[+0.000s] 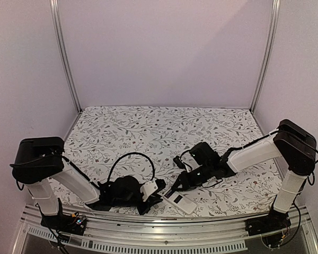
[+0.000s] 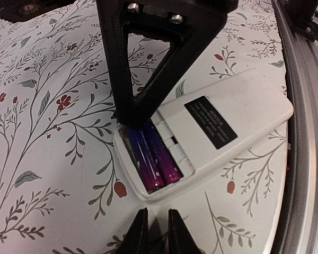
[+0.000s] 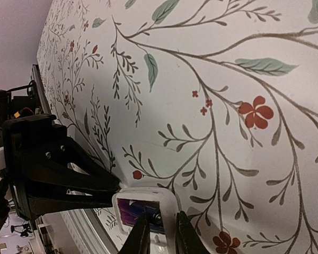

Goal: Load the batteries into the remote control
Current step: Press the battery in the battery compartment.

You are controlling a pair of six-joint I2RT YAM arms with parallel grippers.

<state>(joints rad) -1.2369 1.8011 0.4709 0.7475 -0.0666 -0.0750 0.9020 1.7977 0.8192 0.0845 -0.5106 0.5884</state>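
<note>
Since the remote control (image 2: 222, 121) lay with its back upward on the desk (image 2: 47, 159), just in front of the left claw (image 2: 157, 216), its open slot could be seen. Both batteries (image 2: 158, 159) sat side by side in it, directly under the right claw (image 2: 133, 114). The right claw had its fingers drawn together, and its tip rested on the end of one battery farthest from the left claw. The left claw was also nearly closed, with nothing visible between its fingers. I judged the remote to be light, stiff and smooth, so it would slide on the desk if pushed from one side. The best hold would be across its long edges, away from the slot. The batteries looked small, round and slippery, so pressing from above near their ends seemed safer than pinching them.
</note>
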